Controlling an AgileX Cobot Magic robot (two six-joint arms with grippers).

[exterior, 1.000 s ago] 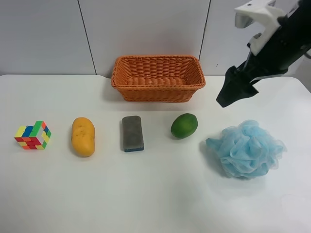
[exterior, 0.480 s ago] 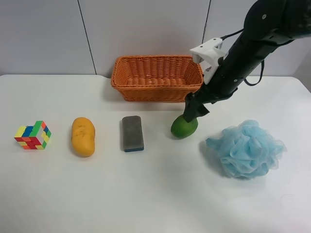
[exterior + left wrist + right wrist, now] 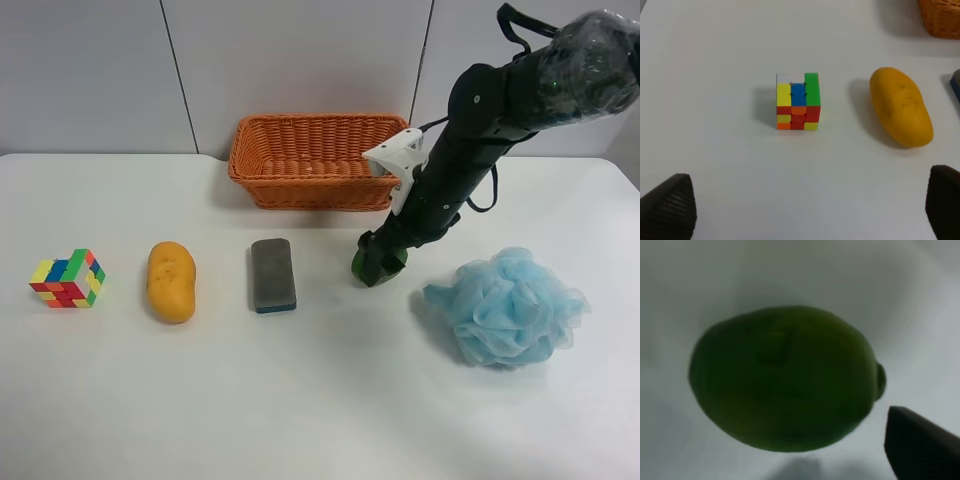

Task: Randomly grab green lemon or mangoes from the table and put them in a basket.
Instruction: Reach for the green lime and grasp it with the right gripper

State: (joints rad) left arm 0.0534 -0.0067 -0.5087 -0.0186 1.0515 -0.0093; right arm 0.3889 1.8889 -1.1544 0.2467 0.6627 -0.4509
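The green lemon (image 3: 358, 264) lies on the white table (image 3: 300, 400), in front of the basket's right end. The arm at the exterior high view's right has brought my right gripper (image 3: 379, 262) down over it, dark fingers on either side, hiding most of it. The lemon (image 3: 785, 377) fills the right wrist view, with one fingertip (image 3: 920, 445) just clear of it; the gripper is open. The yellow-orange mango (image 3: 171, 281) lies at centre left and shows in the left wrist view (image 3: 901, 106). The wicker basket (image 3: 325, 120) stands at the back, with nothing in it. My left gripper (image 3: 810, 210) is open above the table.
A coloured puzzle cube (image 3: 67, 279) sits at the far left, also in the left wrist view (image 3: 797, 101). A grey-and-blue sponge (image 3: 272, 275) lies between mango and lemon. A blue bath pouf (image 3: 505, 305) lies right of the lemon.
The arm at the view's right has swung down and leftward from high at the right until its gripper straddles the green lemon. The fruits have not moved.
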